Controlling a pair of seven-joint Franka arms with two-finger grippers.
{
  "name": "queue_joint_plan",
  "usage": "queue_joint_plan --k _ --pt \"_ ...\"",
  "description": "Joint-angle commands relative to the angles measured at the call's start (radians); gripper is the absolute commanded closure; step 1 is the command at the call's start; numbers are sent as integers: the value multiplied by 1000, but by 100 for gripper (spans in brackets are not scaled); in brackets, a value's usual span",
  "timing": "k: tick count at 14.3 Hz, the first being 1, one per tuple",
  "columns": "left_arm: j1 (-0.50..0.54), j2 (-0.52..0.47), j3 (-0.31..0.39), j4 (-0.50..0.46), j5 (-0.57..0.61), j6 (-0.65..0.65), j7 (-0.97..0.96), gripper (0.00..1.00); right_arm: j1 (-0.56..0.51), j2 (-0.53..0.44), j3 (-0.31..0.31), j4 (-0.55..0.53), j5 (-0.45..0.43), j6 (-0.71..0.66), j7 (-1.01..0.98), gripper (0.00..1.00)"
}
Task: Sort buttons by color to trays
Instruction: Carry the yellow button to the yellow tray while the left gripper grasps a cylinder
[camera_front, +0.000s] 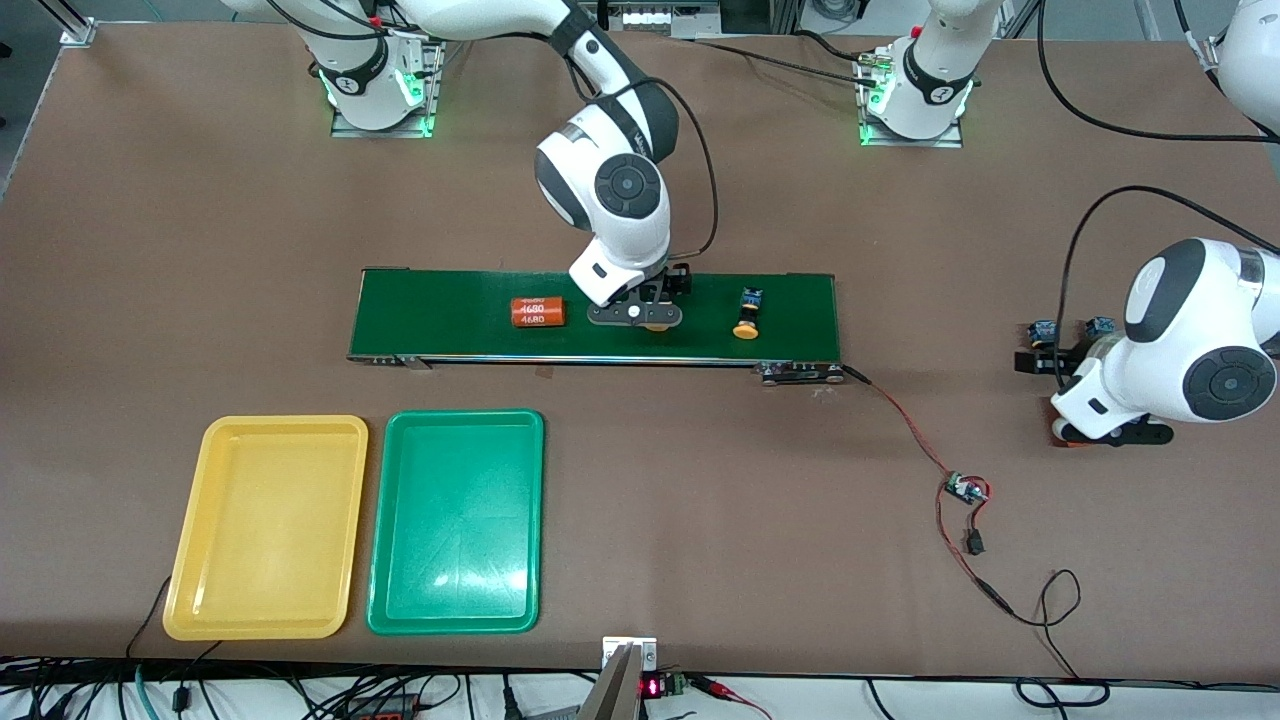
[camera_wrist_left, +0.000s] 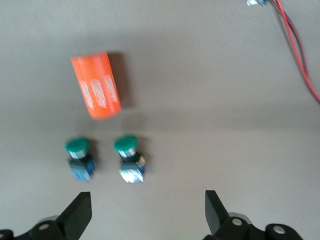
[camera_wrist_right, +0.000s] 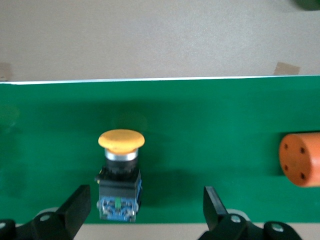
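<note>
Two yellow buttons lie on the conveyor belt. One button sits between my right gripper's open fingers, close to one finger; only its cap shows under that gripper. The other yellow button lies toward the left arm's end of the belt. Two green buttons lie side by side on the bare table, just off the tips of my left gripper, which hangs open above them. Their blue bodies peek out by the left arm. The yellow tray and green tray are empty.
An orange "4680" cylinder lies on the belt beside the right gripper. Another orange cylinder lies on the table near the green buttons. A red wire runs from the belt to a small circuit board.
</note>
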Motion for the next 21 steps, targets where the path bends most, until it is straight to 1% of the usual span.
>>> queue_joint_plan --k 1,3,4,5,6,7,9,10,11,12,13,14,15,16,17,18,19,21 --pt "87 48 3 -13 31 121 146 0 -4 19 0 6 -12 19 13 0" --pt "105 80 34 -15 31 202 183 0 -6 30 0 7 -12 19 13 0" --pt "105 92 60 -22 31 254 185 0 -6 31 0 7 -14 19 10 8" --pt "105 98 71 -37 31 309 183 0 -9 33 0 7 -14 19 8 16" --pt "102 104 96 -45 32 374 183 0 -12 31 0 7 -14 19 5 28" --pt "95 111 132 -50 41 428 185 0 -12 33 0 7 -14 19 4 42" --pt "101 135 140 -59 45 465 185 0 -14 33 0 6 -14 19 -1 50" --pt "104 144 147 -62 45 486 185 0 -14 36 0 6 -14 19 -1 59" --pt "104 152 158 -62 45 489 185 3 -14 37 0 7 -14 19 1 66" --pt "104 157 158 -70 43 490 185 16 -17 34 -2 9 -14 19 -1 72" --pt "104 157 158 -82 43 490 185 37 -20 31 -5 16 -14 18 -7 76" --pt "104 155 158 -84 43 482 185 51 -23 22 -20 21 -12 10 -11 79" --pt "102 154 157 -84 42 479 187 56 -21 19 -40 32 -11 7 -12 82" --pt "99 149 153 -79 42 479 187 61 -23 7 -57 45 -11 1 -8 83" --pt "98 143 147 -80 40 465 188 64 -24 -4 -86 48 -9 -16 -11 83" --pt "99 132 128 -74 28 419 188 65 -23 -10 -130 64 -8 -45 -12 84" --pt "105 131 85 -65 25 366 187 65 -23 -13 -166 91 -12 -61 -8 86" --pt "110 120 -12 -22 23 220 186 65 -26 -15 -273 105 -8 -88 -22 86"
